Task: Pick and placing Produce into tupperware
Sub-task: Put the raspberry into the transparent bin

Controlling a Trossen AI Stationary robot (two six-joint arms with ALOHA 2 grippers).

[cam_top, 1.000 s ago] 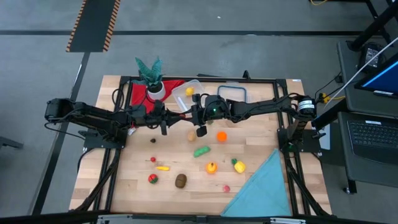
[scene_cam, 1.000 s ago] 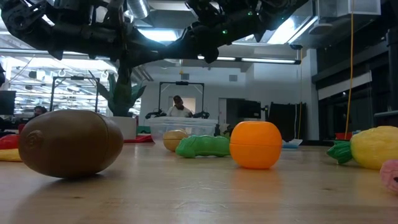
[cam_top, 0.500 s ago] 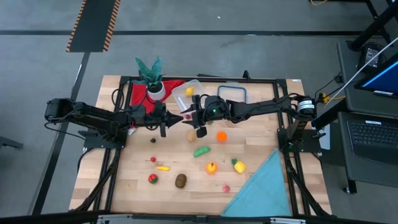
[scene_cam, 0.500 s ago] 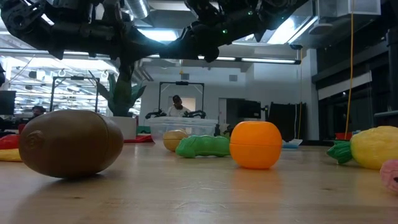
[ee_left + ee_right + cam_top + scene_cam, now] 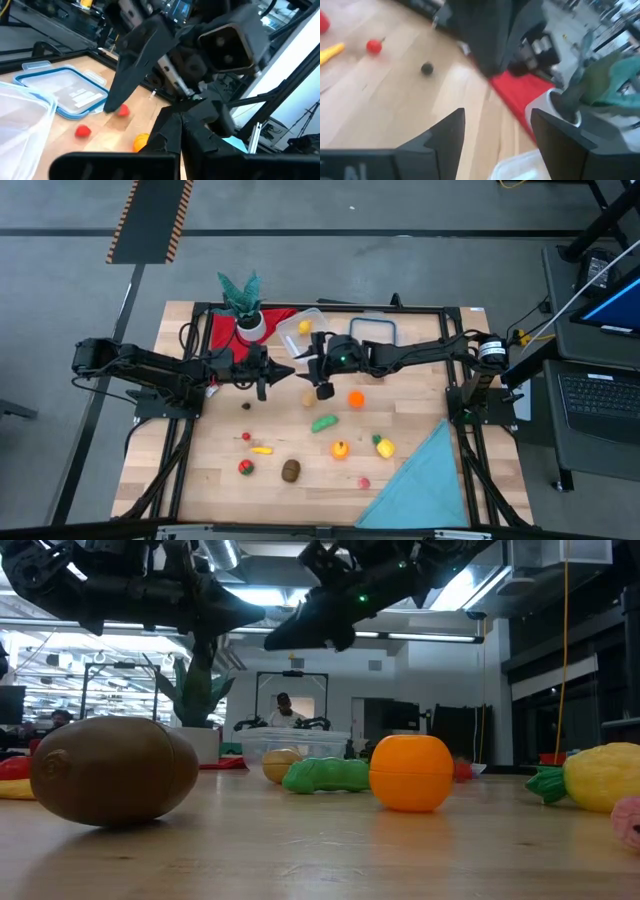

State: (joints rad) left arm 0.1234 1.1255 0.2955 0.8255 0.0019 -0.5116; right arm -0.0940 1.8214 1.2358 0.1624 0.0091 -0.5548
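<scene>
My left gripper [image 5: 287,370] is shut and level above the table's middle. My right gripper [image 5: 306,366] faces it tip to tip and stands open, with nothing between its fingers [image 5: 445,135]. The tupperware [image 5: 300,326] stands at the far edge with a yellow piece [image 5: 304,327] inside. Produce lies loose on the wood: an orange [image 5: 356,399], a green pod [image 5: 323,423], a brown kiwi [image 5: 290,470], yellow corn [image 5: 383,446] and a tan piece [image 5: 307,397]. Two small red pieces [image 5: 122,110] [image 5: 82,131] rest on the table near the lid.
The flat lid [image 5: 372,330] lies right of the tupperware. A potted plant [image 5: 245,305] stands on a red cloth [image 5: 275,320] at the far left. A blue cloth [image 5: 425,480] covers the near right corner. More small produce [image 5: 245,467] lies near the front.
My right gripper has opened; in the low view one finger has swung down. A small red piece that showed between the two grippers' tips half a second ago is gone from there. A red piece now lies on the table behind the orange.
</scene>
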